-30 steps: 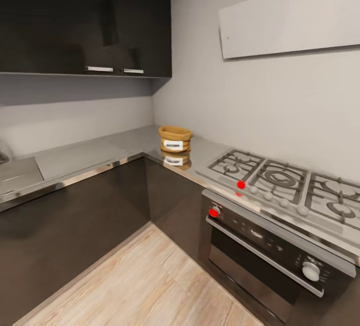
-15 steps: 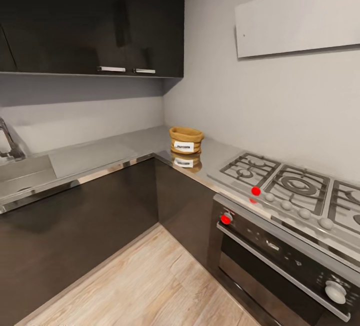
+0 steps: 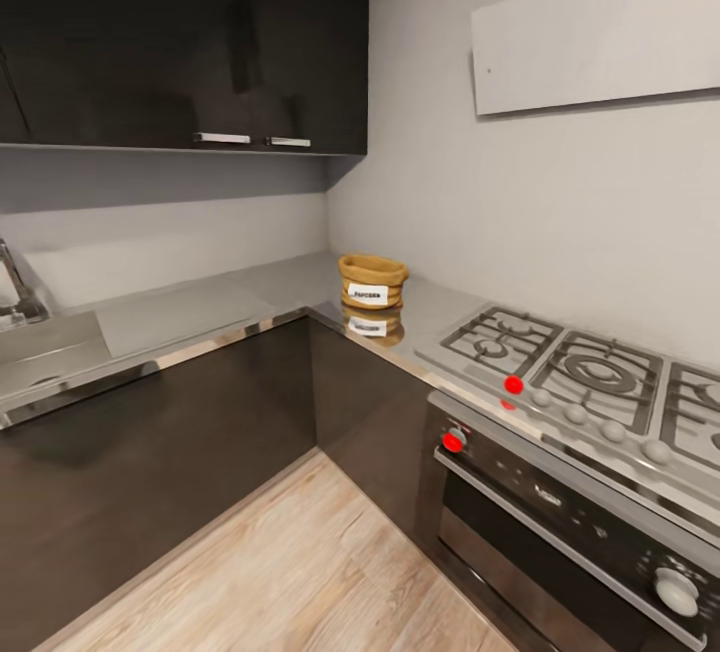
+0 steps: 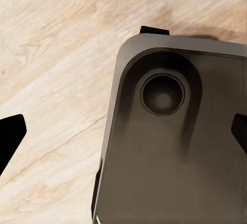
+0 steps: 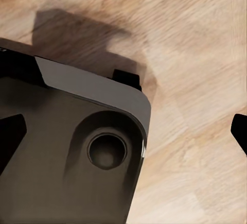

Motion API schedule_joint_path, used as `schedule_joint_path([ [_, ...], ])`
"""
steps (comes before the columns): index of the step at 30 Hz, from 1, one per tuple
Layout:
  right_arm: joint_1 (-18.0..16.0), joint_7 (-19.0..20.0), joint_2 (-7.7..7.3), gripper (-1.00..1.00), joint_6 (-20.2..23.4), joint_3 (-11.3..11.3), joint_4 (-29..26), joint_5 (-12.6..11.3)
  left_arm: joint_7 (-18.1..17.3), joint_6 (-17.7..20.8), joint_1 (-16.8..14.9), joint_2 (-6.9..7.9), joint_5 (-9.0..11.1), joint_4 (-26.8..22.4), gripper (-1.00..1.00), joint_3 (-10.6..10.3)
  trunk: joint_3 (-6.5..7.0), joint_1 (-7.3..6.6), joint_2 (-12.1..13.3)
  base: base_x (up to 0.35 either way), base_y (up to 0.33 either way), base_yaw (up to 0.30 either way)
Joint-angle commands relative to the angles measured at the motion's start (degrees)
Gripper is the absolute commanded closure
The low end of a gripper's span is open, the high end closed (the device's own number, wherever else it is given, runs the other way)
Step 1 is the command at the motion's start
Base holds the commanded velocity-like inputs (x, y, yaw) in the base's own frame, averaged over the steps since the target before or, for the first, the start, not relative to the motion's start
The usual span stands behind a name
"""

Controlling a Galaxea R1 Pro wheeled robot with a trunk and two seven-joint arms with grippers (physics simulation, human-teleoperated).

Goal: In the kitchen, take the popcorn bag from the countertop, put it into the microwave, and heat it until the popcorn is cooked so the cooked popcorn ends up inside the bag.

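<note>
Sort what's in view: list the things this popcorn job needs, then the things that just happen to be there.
For the job:
bag
countertop

Just there:
hob
oven
upper cabinets
tap
wood floor

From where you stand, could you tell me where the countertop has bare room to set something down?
The countertop lies bare from the sink at the left to the corner. The popcorn bag takes the corner's right side, leaving a narrow bare strip before the hob, whose grates fill the rest.
</note>
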Motion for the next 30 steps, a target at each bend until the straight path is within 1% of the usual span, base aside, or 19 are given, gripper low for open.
schedule_joint_path([
  [1,-0.06,-0.17,-0.02,-1.0,-0.26,-0.48,0.17,0.48,-0.02,-0.16,-0.02,0.02,0.38,0.0,-1.0,0.14,-0.05,0.01,-0.03,0.16,0.0,0.0],
  [9,-0.06,-0.18,-0.08,-1.0,-0.33,-0.48,0.17,0.48,-0.02,-0.15,-0.02,-0.01,0.4,0.0,-1.0,0.18,-0.05,0.01,-0.03,0.149,0.0,0.0],
  [16,-0.06,-0.16,-0.15,-1.0,-0.32,-0.48,0.17,0.48,-0.02,-0.28,-0.02,-0.02,0.32,0.0,-1.0,0.22,-0.05,0.01,-0.03,0.008,0.0,0.0],
  [23,-0.06,-0.2,-0.09,-1.0,-0.3,-0.45,0.17,0.44,0.0,-0.25,-0.02,-0.02,0.38,0.0,-1.0,0.22,1.2,-1.52,2.78,0.0,0.0,0.0],
  [30,-0.06,-0.18,-0.33,-1.0,-0.41,-0.56,0.17,-0.07,0.06,-0.28,-0.02,0.03,0.45,0.0,-1.0,0.22,2.46,-3.06,5.59,0.0,0.0,0.0],
])
